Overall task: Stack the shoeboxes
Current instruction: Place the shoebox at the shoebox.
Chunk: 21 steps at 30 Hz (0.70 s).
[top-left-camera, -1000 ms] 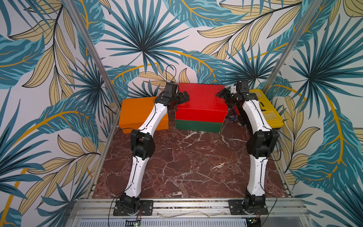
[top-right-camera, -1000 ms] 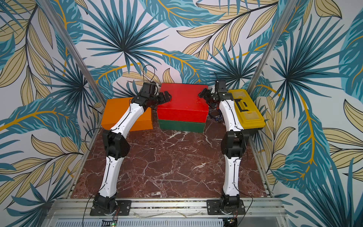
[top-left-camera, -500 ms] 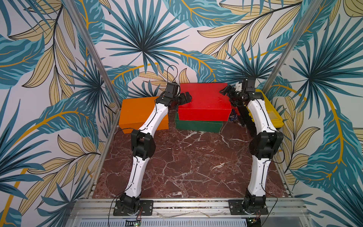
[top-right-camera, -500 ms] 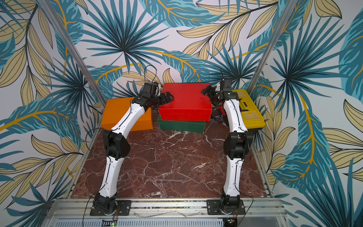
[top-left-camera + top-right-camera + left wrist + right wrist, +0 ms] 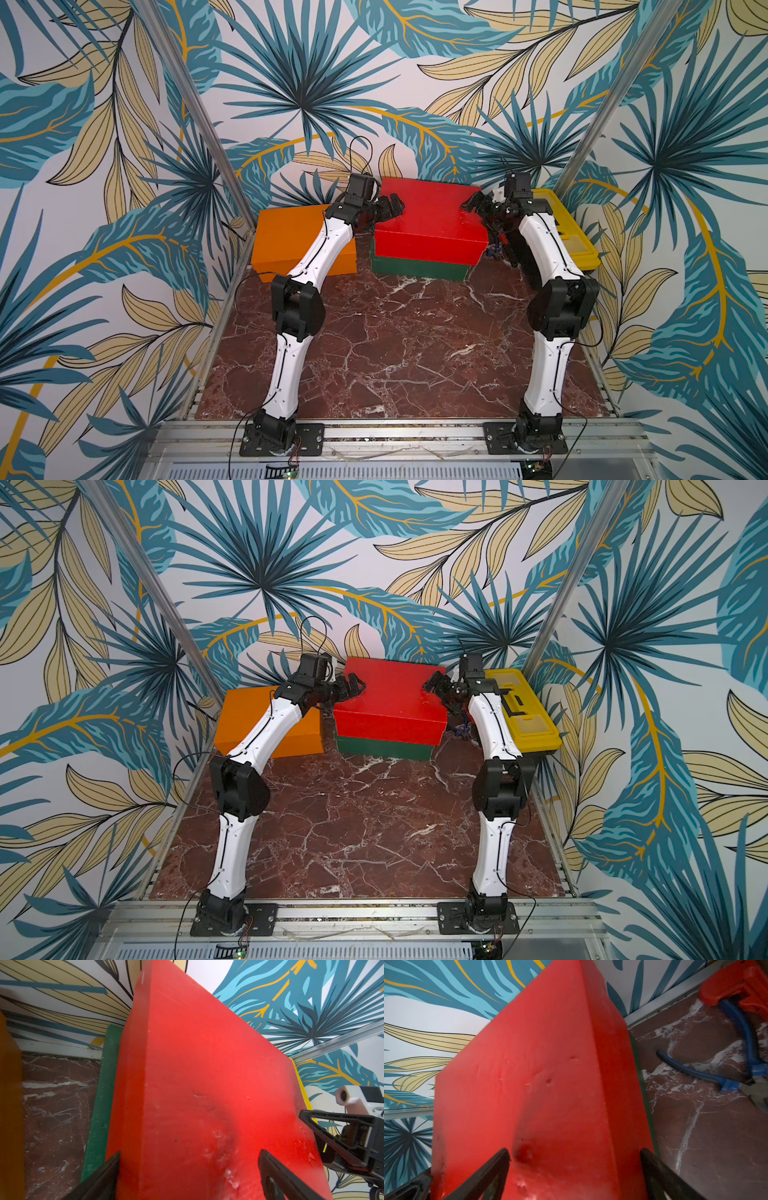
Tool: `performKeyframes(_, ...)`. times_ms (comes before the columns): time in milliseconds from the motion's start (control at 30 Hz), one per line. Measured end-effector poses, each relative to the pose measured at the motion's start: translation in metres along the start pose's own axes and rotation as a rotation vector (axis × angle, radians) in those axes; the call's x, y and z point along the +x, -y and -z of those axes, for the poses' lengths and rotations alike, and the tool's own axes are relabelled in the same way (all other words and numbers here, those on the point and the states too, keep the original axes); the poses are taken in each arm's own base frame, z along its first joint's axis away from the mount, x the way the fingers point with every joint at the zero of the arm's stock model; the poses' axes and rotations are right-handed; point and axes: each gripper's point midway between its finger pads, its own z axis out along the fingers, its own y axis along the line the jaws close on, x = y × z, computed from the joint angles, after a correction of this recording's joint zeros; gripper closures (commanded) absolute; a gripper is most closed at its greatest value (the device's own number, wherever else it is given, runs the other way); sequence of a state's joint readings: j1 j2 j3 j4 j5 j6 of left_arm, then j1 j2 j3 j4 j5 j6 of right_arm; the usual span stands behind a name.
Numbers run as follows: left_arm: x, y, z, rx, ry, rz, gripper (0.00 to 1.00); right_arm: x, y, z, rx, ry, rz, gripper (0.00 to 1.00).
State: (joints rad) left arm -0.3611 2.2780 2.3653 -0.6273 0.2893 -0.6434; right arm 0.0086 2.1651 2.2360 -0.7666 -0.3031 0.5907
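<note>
Red shoebox (image 5: 430, 224) is set on the dark green shoebox (image 5: 417, 268) at the back of the table (image 5: 395, 353), and it overhangs at the right end. The left claw (image 5: 392, 206) and the right claw (image 5: 471, 203) are placed at its 2 ends, jaws spread wide about the upper edge, and no squeeze is seen. The release is judged to be the step in hand. Each claw is best drawn straight back off its end, kept level, so that the box is not dragged. The overhang is best nudged square before the orange shoebox (image 5: 286, 237), lying on the table just beside the pair, is fetched.
</note>
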Motion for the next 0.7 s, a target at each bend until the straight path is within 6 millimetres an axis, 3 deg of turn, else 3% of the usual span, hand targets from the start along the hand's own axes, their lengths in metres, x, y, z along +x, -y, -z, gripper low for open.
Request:
performKeyframes(300,0.004,-0.009,0.004,0.012,-0.030,0.017,0.00,0.005,0.008,0.014,0.071,0.019,0.038,0.01)
performKeyframes(600,-0.020,-0.044,0.013,-0.019,0.004,0.054,0.00,0.014,0.000,0.021,0.007,0.001,0.073,0.01)
performKeyframes(700,-0.025,-0.048,0.015,-0.017,0.014,0.053,0.00,0.017,-0.003,0.022,-0.023,-0.006,0.073,0.01)
